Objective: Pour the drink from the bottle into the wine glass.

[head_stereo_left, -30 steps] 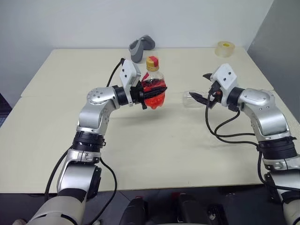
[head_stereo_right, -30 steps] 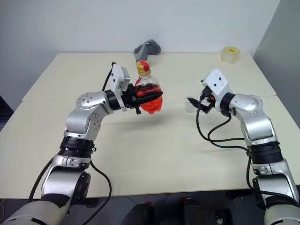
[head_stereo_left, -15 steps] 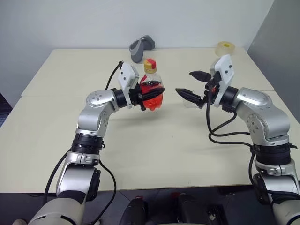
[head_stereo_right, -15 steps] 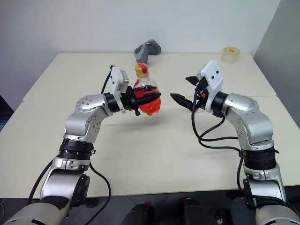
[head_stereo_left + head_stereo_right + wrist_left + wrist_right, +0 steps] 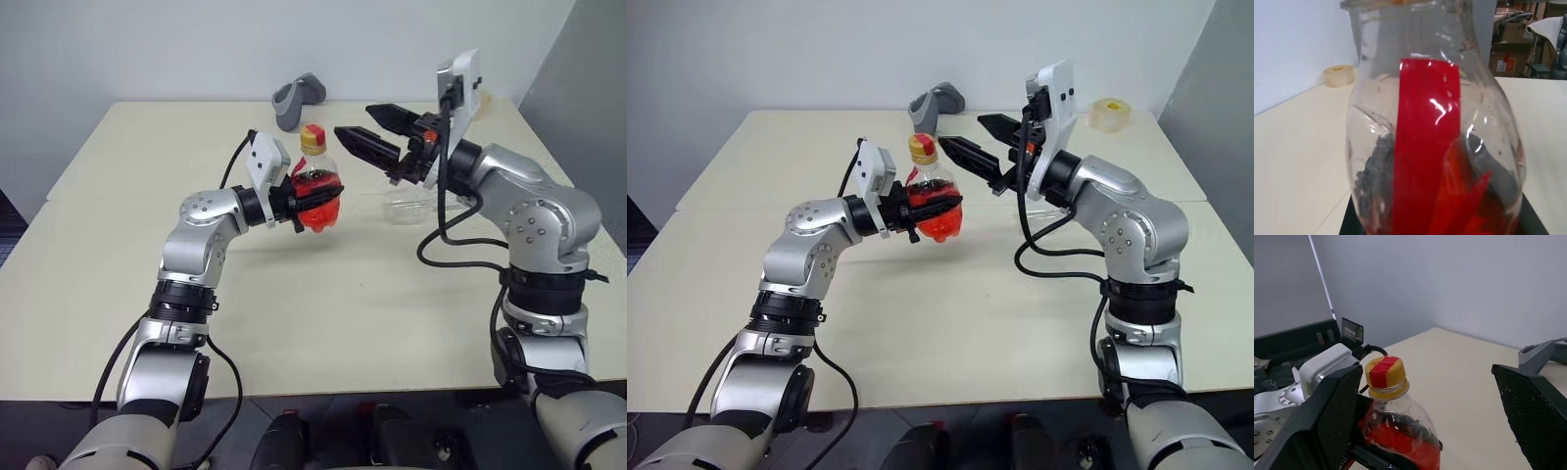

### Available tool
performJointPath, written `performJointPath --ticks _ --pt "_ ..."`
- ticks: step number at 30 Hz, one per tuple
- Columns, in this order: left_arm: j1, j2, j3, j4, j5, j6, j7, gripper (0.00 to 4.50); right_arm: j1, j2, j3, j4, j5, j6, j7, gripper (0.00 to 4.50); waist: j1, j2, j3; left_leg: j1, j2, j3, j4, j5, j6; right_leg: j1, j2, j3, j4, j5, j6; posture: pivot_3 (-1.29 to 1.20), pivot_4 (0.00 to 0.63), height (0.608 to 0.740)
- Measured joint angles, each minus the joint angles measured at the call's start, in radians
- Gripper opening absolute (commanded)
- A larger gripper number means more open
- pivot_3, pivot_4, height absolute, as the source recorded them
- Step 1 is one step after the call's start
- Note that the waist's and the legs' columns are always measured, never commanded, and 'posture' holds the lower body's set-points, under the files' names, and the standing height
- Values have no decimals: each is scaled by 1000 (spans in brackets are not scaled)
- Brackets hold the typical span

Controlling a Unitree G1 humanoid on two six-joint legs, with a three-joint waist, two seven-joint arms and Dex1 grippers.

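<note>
Bottle (image 5: 315, 186): standing upright in mid-air over the table's (image 5: 118, 245) centre, long axis vertical, cap (image 5: 313, 138) pointing to 12 o'clock, drink (image 5: 318, 206) pooling in its lower half. Left gripper (image 5: 312, 201) is clenching its body. Right gripper (image 5: 377, 133) is gaping empty at the cap's 3 o'clock. Wine glass (image 5: 404, 206) is lying on its side on the cream table. Plain grey wall behind.

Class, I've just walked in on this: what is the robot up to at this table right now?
The left gripper is shut on the bottle, holding it upright above the table, cap on, with the red drink in its lower half. The right gripper is open, raised and pointing toward the cap. A clear glass is on the table behind the right arm; nothing is poured yet.
</note>
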Motion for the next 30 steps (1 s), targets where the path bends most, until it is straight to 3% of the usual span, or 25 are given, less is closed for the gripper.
performJointPath --ticks 23,26,30 --pt "-7 -3 -6 4 0 -4 -21 1132 -80 42 111 176 -33 -104 98 4500 -2 0 0 0 0 0 0 0 0 0 0 0 1 0 0 0 150 740" --pt "-7 -4 -6 4 0 -4 -22 1132 -83 43 117 178 -41 -114 108 3893 -2 0 0 0 0 0 0 0 0 0 0 0 1 0 0 0 150 740" --pt "-8 -6 -6 4 0 -4 -22 1132 -84 46 122 186 -46 -124 115 2464 -1 0 0 0 0 0 0 0 0 0 0 0 0 0 0 0 150 740"
